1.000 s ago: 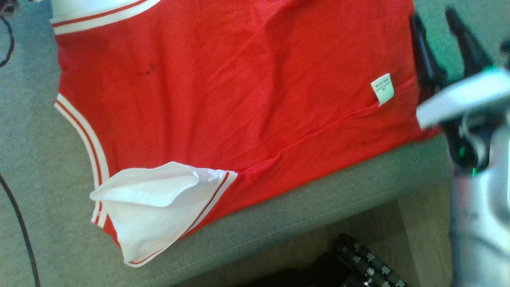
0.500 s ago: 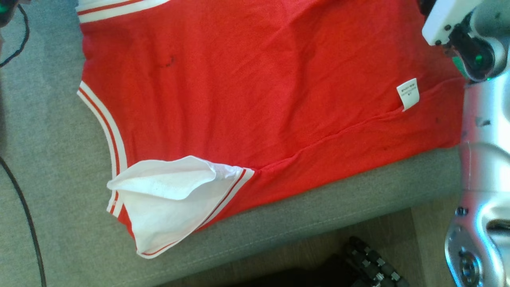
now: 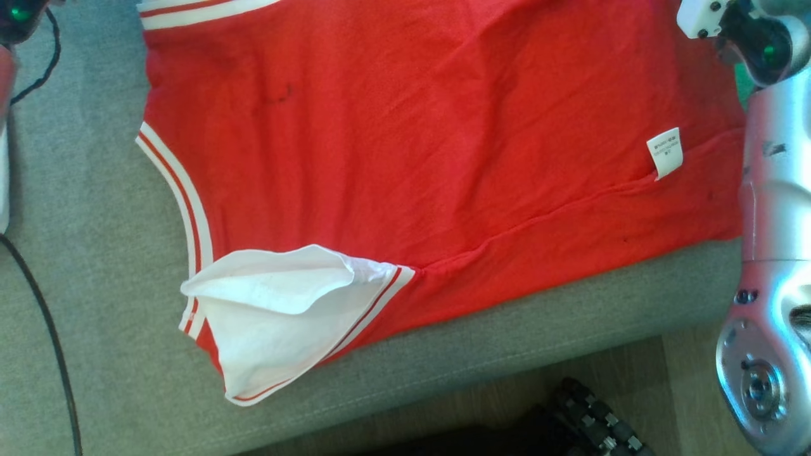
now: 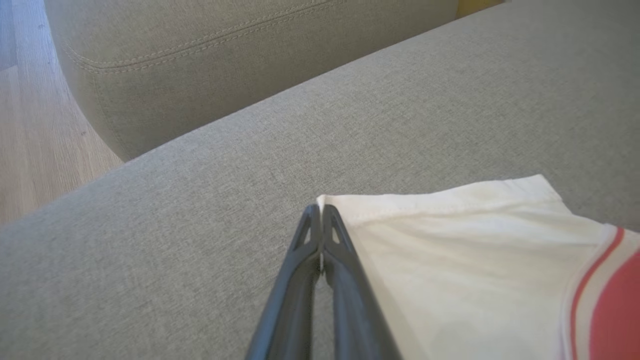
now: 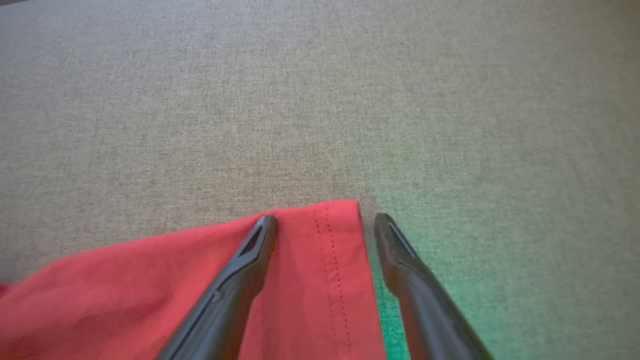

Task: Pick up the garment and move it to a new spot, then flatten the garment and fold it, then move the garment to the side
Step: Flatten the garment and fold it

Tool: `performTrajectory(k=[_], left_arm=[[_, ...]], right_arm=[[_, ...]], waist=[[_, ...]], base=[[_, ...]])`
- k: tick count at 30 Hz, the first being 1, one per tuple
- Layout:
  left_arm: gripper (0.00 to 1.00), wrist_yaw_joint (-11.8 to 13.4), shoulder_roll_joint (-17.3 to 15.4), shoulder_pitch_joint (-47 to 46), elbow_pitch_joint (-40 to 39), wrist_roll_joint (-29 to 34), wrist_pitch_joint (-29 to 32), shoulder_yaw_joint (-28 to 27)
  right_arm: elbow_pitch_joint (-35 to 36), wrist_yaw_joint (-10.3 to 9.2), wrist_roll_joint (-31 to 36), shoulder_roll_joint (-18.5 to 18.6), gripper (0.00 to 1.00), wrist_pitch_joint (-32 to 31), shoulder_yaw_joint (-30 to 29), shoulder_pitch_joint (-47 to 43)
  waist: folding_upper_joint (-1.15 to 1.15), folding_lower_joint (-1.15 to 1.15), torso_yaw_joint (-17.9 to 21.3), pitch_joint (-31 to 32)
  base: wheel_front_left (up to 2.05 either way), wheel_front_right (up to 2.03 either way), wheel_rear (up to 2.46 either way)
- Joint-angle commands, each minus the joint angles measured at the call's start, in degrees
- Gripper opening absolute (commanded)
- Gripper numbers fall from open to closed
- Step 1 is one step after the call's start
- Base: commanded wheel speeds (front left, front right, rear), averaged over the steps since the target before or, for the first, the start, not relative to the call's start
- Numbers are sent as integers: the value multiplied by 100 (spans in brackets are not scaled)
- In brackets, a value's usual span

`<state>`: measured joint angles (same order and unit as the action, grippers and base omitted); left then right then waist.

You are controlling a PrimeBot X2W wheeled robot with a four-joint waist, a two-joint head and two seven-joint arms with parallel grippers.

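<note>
- While its dark fingers press tightly together, the left end effector point(image 4: 320, 207) pinches the white sleeve corner point(image 4: 450, 240) of the garment over the grey sofa cushion point(image 4: 225, 165).
- From the head view, the red garment point(image 3: 412, 139) lies spread on that cushion, mostly flat.
- Its folded white sleeve point(image 3: 279, 316) is turned over near the cushion's front edge.
- A small white label point(image 3: 665, 152) sits by the hem, further right.
- Right end effector point(image 5: 326, 220): fingers spread, one over the red hem corner, the other over bare cushion beside it, gripping nothing.
</note>
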<state>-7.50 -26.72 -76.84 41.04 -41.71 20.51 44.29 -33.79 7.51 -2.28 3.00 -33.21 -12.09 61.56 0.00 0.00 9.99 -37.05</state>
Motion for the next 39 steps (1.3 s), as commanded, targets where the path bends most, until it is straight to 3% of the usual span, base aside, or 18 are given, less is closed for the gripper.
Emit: performTrajectory(k=[1,5,9,10,12,14,20,39], left_arm=[[0,2,-233,-334,-150,-86,-52,-107],[0,2,-254,-351,-130,-151,-89,0],[0,1,-281,-360,-97,-212,-124,93],[0,1,-289,-364,-89,-229,-132,113],[0,1,-306,-374,-72,-262,-142,153],[0,1,-319,-385,-48,-295,-153,187],[0,1,-336,-460,-55,-327,-337,306],[0,1,-273,-795,-129,-536,-2451,238]], right_arm=[[126,-2,80,-13,100,46,50,171],[31,-2,200,-13,98,154,79,260],[-27,-2,295,-13,65,171,102,323],[-35,-2,307,-13,47,163,104,339],[-47,-2,313,-13,28,153,109,361],[-62,-2,323,-13,0,130,123,365],[-14,-2,400,-13,0,190,7,394],[9,-2,600,19,0,1444,-773,769]], waist=[[0,0,-9,6],[0,0,-19,18],[0,0,-18,42],[0,0,-17,47],[0,0,-13,55],[0,0,-11,64],[0,0,-29,74],[0,0,-419,90]], base=[[0,0,0],[0,0,0],[0,0,0],[0,0,0],[0,0,0],[0,0,0],[0,0,0],[0,0,0]])
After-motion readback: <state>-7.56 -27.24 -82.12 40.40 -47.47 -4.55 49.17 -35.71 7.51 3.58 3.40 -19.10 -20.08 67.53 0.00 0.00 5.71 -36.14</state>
